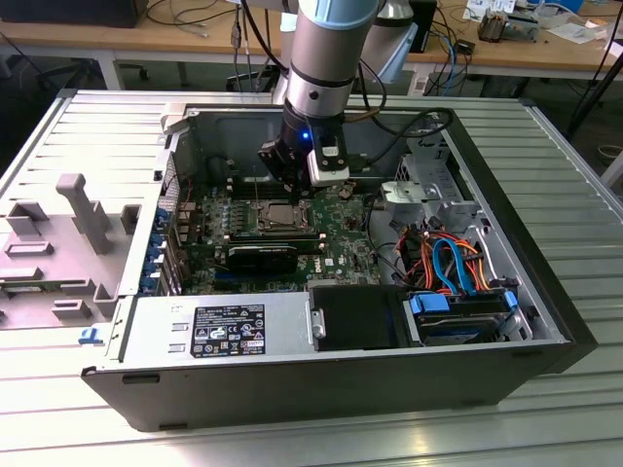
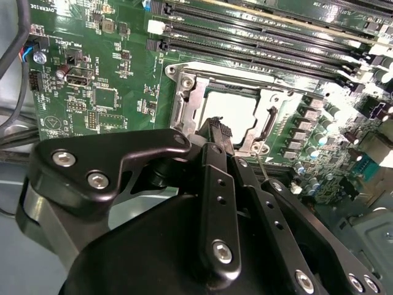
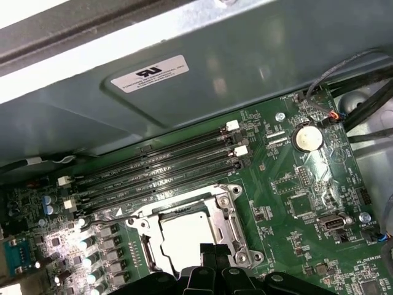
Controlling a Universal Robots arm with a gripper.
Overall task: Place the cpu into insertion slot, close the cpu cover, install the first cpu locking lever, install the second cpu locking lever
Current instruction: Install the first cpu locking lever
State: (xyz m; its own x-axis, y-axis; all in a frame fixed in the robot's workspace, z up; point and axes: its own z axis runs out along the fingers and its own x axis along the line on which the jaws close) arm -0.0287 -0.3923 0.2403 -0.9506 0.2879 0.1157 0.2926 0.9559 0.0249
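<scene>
The cpu [image 2: 232, 110] shows as a bright silvery square lying flat in the insertion slot [image 3: 228, 195], whose contact field is hidden beneath it. The cpu cover [image 2: 187, 98], a grey metal frame, lies down around the chip in both wrist views. My gripper [image 2: 218, 129] hangs just above the socket's near edge with its black fingers together and nothing seen between them. A thin metal lever rod [image 2: 263, 161] rises beside the fingers. In the exterior view the gripper [image 1: 292, 193] is directly over the socket [image 1: 283, 216] inside the open computer case.
Long black memory slots [image 3: 166, 166] run beside the socket. The case wall [image 3: 202, 104] stands close behind them. Coloured cables [image 1: 448, 258] and a drive bay fill the exterior view's right; a silver-grey power supply [image 1: 219, 326] sits at the front.
</scene>
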